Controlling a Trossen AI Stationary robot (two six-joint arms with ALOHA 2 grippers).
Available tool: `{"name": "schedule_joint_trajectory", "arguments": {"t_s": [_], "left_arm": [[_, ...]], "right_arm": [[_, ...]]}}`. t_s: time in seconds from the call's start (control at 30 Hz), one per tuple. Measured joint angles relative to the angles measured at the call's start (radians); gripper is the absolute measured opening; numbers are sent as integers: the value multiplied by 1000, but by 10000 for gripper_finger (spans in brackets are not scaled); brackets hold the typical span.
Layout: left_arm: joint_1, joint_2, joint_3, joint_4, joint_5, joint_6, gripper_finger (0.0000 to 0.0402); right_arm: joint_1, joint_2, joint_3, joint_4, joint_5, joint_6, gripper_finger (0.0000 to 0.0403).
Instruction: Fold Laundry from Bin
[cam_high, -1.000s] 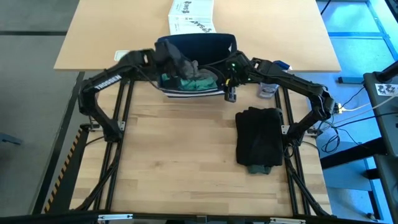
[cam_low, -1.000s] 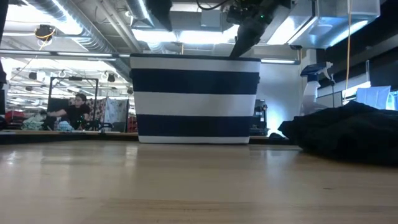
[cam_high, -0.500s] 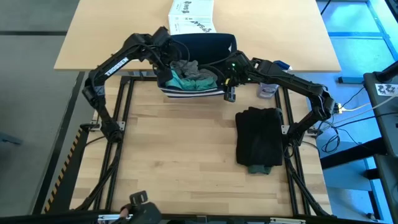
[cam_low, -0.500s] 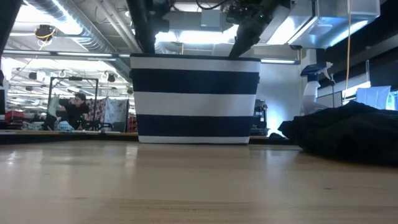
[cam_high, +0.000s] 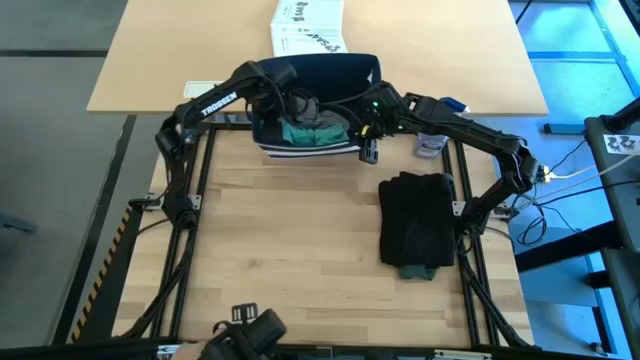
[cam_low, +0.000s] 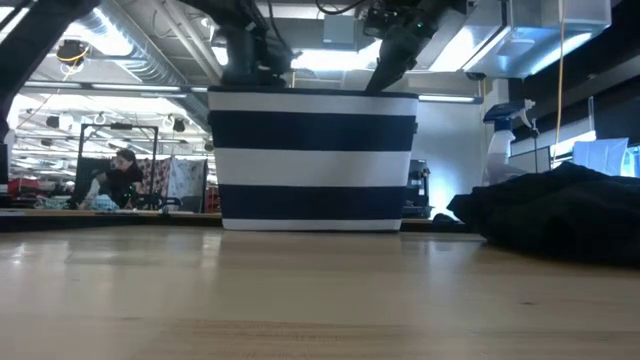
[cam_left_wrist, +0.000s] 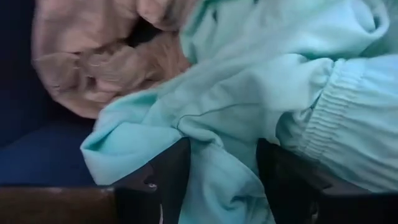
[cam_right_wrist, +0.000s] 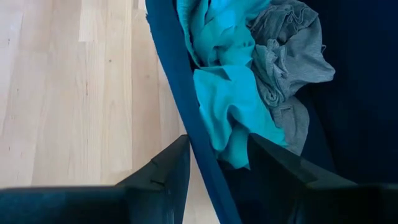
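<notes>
Left pincer (cam_left_wrist: 217, 180) — now deeper among laundry (cam_left_wrist: 261, 93)

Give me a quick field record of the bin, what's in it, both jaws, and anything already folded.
bin: navy-blue fabric basket with white stripes, at the table's far edge
contents: teal cloth garment and grey cloth garment
left gripper: inside the bin, jaws open with teal cloth between them
right gripper: jaws straddling the bin's near wall
folded: black cloth stack on the wooden table, right side
</notes>
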Motion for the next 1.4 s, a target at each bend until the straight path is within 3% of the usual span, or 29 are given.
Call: {"name": "schedule_joint_trajectory", "arguments": {"t_s": [0.1, 0.2, 0.27, 0.33, 0.5, 0.67, 0.8, 0.9, 1.1, 1.4], "left_arm": [[-6, 12, 0, -13, -3, 56, 147], [-15, 11, 0, 1, -29, 104, 86], [-21, 11, 0, 16, -81, 129, 36], [-26, 11, 12, 13, -166, 149, 12], [-39, 12, 163, 9, -346, 157, 6], [-75, -26, 419, -9, -390, 180, 4], [-131, -194, 378, 131, -479, 206, 3], [-193, -309, 379, 178, -535, 115, 2], [-391, -493, 380, 218, -417, 14, 2], [-803, -527, 379, 225, -116, -17, 2]], "right_arm": [[0, 0, 0, 0, 0, 0, 159], [0, 0, 0, 0, 0, 1, 159], [0, 0, 0, 0, 0, 0, 159], [0, 0, 0, 7, 0, 0, 159], [0, 0, 0, 48, 42, 0, 159], [0, 0, 0, 63, 70, 1, 159], [0, 0, 0, 75, 112, 12, 159], [0, 0, 0, 106, 148, 33, 159], [-1, 0, 0, 169, 193, 35, 159], [-19, 0, 0, 187, 237, 40, 159]]}}
